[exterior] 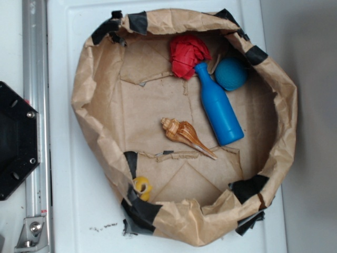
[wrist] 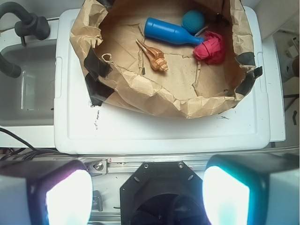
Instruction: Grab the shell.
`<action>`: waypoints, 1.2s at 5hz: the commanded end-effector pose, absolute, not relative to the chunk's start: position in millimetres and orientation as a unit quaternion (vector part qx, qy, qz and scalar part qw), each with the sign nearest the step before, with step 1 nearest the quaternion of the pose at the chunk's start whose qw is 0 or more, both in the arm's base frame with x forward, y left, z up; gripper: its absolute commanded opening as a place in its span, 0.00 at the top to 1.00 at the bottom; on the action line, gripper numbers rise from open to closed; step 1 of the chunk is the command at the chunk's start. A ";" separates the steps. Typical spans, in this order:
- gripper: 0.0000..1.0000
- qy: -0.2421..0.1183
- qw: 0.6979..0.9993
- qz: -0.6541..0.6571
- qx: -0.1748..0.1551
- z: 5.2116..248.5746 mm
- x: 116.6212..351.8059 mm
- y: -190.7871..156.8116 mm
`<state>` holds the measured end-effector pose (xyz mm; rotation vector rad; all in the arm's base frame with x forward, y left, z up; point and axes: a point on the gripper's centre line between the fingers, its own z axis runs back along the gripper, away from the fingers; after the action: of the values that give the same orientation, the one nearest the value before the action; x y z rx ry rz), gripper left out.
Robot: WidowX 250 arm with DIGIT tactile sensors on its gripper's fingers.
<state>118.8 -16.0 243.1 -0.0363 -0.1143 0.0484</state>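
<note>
Shell (exterior: 186, 136) lay mid-floor of paper basin (exterior: 89, 84), tail toward five o'clock, bottle (exterior: 218, 108) near at two o'clock. Judged light, rigid, glossy-slick, tail brittle; best pinched across knobbly body. Fingers (wrist: 147, 197) spread wide, empty, well apart above bench (wrist: 164, 131).

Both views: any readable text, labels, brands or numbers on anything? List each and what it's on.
None readable in either view.
Glossy tan-orange spiral shell: no text.
Blue plastic bottle: plain, no label.
Teal rubber ball, crumpled red cloth: no print.
Crumpled brown paper basin with black tape: no writing.
White lid: small dark scuffs near the paper's edge, not legible as characters.
</note>
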 end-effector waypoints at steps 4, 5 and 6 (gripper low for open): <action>0.00 -0.095 0.994 -0.048 0.012 152.5 239.6 26.0; 0.00 -0.069 0.996 -0.057 0.007 122.7 252.3 22.8; 0.00 -0.050 0.996 -0.076 0.000 79.3 255.6 17.6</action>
<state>248.9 20.8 67.8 -0.0055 -0.0522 -0.1299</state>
